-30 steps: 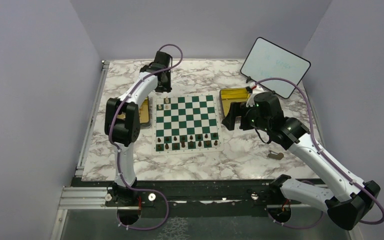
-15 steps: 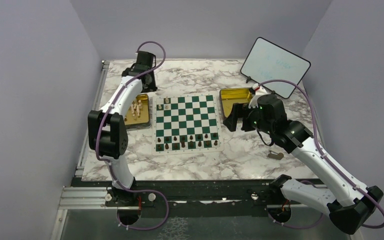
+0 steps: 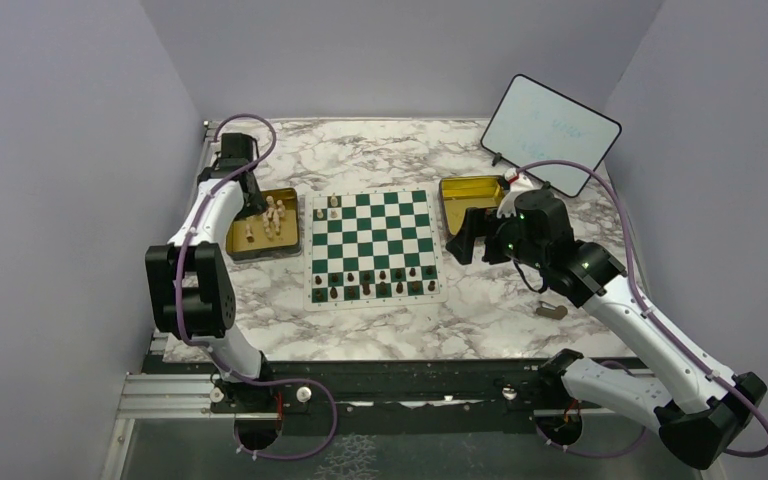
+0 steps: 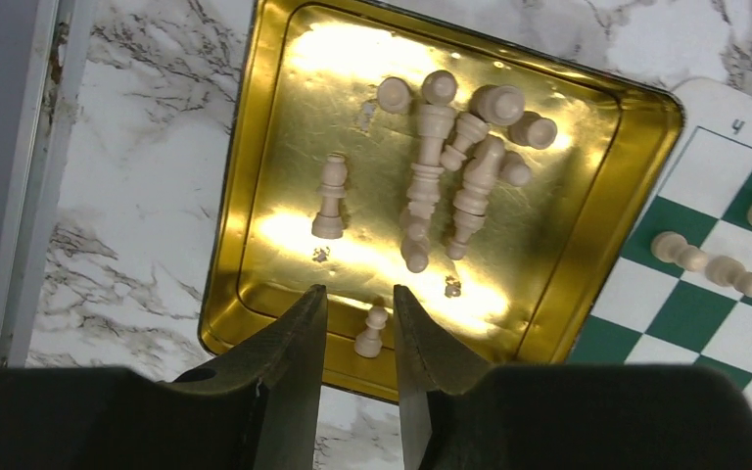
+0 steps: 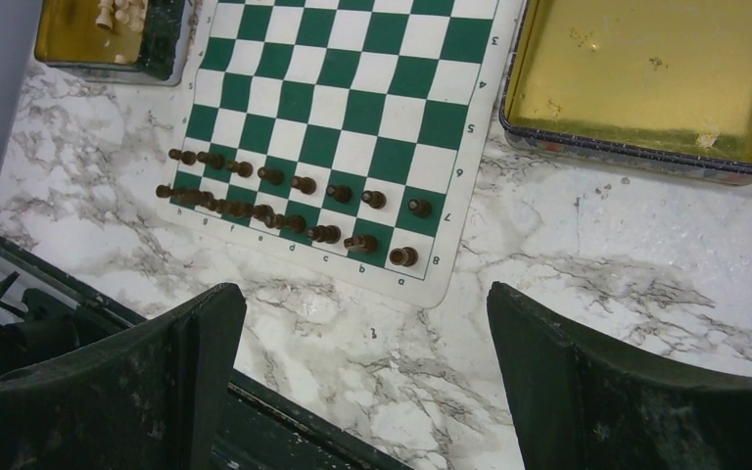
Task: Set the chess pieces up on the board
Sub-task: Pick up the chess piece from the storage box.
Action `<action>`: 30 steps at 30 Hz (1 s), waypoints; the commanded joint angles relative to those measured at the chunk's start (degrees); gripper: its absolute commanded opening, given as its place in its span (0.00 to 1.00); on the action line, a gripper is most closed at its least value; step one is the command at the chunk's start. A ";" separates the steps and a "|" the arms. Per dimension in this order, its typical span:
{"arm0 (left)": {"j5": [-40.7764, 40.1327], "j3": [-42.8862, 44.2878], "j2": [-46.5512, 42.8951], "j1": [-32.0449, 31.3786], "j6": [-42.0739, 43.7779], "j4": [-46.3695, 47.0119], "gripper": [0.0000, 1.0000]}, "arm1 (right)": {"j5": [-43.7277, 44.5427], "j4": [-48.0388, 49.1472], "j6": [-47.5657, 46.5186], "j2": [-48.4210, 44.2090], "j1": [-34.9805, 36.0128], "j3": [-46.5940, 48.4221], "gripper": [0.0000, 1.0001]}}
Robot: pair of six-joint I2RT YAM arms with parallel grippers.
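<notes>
The board lies mid-table and also shows in the right wrist view. Dark brown pieces fill its two near rows. A few cream pieces stand at its far left corner. Several cream pieces lie in the left gold tray, which the top view also shows. My left gripper hovers over the tray's edge, narrowly open and empty. A small cream pawn shows below the gap. My right gripper is wide open and empty, above the table right of the board.
An empty gold tray sits right of the board. A small whiteboard leans at the back right. A small tan object lies on the marble near the right arm. A metal rail runs along the table's left edge.
My left arm has swung left from the board's far left corner to over the left gold tray, uncovering the cream pieces in it. The right arm has hardly moved.
</notes>
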 commanded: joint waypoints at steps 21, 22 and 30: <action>1.31 -0.27 9.76 4.90 1.63 5.77 0.38 | -0.19 0.36 -1.62 -1.33 0.35 -0.86 1.00; 1.32 -0.03 10.22 4.96 1.85 5.78 0.39 | -0.16 0.29 -1.62 -1.16 0.35 -0.80 1.00; 1.42 0.08 11.97 5.66 1.96 6.11 0.39 | -0.21 0.27 -1.52 -0.88 0.35 -0.13 1.00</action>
